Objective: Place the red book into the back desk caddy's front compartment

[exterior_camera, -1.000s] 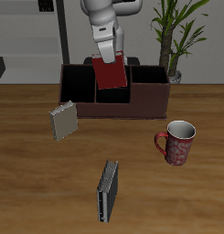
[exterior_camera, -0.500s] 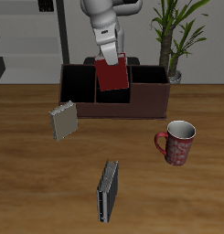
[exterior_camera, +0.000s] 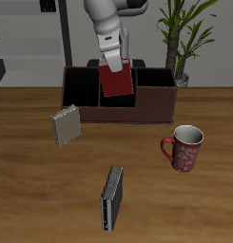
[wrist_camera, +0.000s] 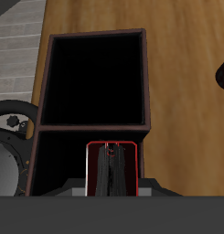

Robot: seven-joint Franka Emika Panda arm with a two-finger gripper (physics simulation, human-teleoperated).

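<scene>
The red book [exterior_camera: 115, 82] hangs upright in my gripper [exterior_camera: 112, 65], which is shut on its top edge. It is held over the middle of the back desk caddy [exterior_camera: 154, 100], a long dark-brown box with black cells. The book's lower edge is level with the caddy's rim, above the small middle cells; I cannot tell which cell it is over. In the wrist view the red book [wrist_camera: 112, 169] shows edge-on between my fingers, with the caddy's dark cells [wrist_camera: 93, 82] below it.
A grey-beige book [exterior_camera: 65, 124] stands in front of the caddy. A black book [exterior_camera: 111, 197] stands near the table's front edge. A red patterned mug [exterior_camera: 184, 147] stands beside them. A potted plant [exterior_camera: 182, 43] stands behind the caddy's end.
The gripper and red book have shifted slightly lower toward the caddy; the book hangs a little straighter.
</scene>
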